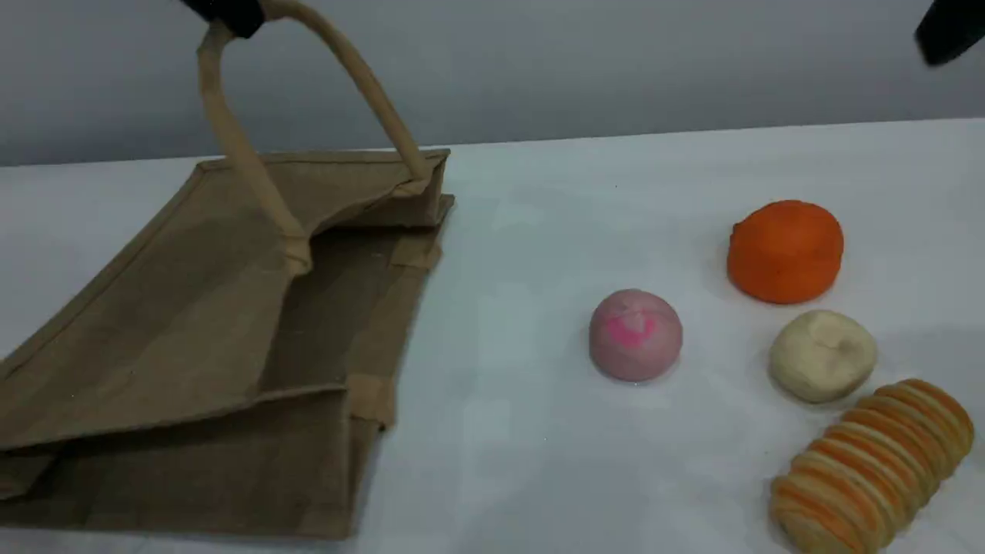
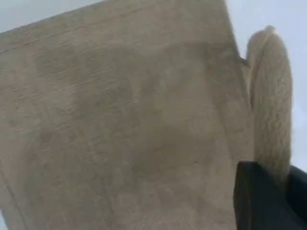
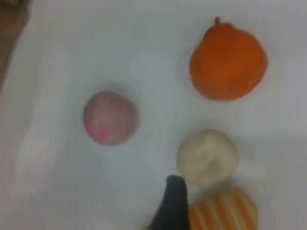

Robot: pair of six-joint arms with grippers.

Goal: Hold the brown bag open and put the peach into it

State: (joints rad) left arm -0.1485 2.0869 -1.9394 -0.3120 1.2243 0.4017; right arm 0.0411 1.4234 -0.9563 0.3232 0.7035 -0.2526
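**Bag mouth lifted, peach waiting on the bench**

The left gripper (image 1: 231, 14) is clenched on the beige handle (image 1: 362, 85) of the brown bag (image 1: 177, 323) and holds it up high, so the upper side of the bag rises and a dark mouth shows, facing right toward the foods. The right gripper (image 1: 950, 31) hangs at the top right corner of the scene view, released and wide, holding nothing.

The step in hand, as I judge it, is to take the peach (image 1: 636, 335). To do it well, the right gripper should come down straight over the pink ball, close on its middle, and stay away from the neighbours. The left arm should keep the handle up so the mouth does not fall shut.

The peach lies on the white bench (image 1: 523, 254), between the bag and the other foods, well apart from the right gripper, lower and to the left of it. The orange ball (image 1: 785, 250), the cream lump (image 1: 822, 355) and the striped bread roll (image 1: 869, 469) lie to its right.
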